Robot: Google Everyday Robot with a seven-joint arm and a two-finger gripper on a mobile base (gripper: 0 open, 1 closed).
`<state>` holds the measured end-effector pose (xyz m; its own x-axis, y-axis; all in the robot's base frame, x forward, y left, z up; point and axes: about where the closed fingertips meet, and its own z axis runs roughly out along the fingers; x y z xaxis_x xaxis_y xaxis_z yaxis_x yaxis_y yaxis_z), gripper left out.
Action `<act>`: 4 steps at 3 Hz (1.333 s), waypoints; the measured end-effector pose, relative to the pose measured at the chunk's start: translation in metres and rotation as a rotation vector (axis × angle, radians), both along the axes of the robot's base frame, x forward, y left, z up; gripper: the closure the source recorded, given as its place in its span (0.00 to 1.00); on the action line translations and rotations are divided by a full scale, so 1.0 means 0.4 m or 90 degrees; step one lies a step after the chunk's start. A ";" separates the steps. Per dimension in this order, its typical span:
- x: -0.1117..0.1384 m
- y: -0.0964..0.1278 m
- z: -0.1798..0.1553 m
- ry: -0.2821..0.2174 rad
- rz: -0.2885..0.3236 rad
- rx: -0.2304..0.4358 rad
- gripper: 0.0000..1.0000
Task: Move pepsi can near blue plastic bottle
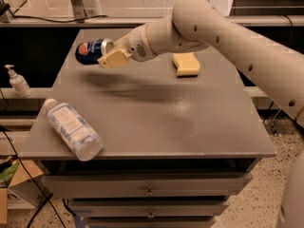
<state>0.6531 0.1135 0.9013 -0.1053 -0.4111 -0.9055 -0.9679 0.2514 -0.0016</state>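
Observation:
The pepsi can is dark blue with a round red-white-blue logo and lies on its side in the air above the table's far left corner. My gripper is shut on the can's right end and holds it clear of the table top. The blue plastic bottle is clear bluish with a white cap and a pale printed label. It lies on its side at the table's front left, well in front of the can.
A yellow sponge lies at the far right of the grey table. A small white pump-dispenser bottle stands on a shelf left of the table. Drawers run below the table's front edge.

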 end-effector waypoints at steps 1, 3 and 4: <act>-0.080 -0.025 -0.025 0.026 0.037 -0.034 1.00; -0.216 -0.057 -0.077 0.084 0.125 -0.044 0.89; -0.254 -0.072 -0.098 0.101 0.133 -0.041 0.70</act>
<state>0.5515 0.0845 0.8622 -0.1509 -0.4957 -0.8553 -0.9881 0.0505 0.1451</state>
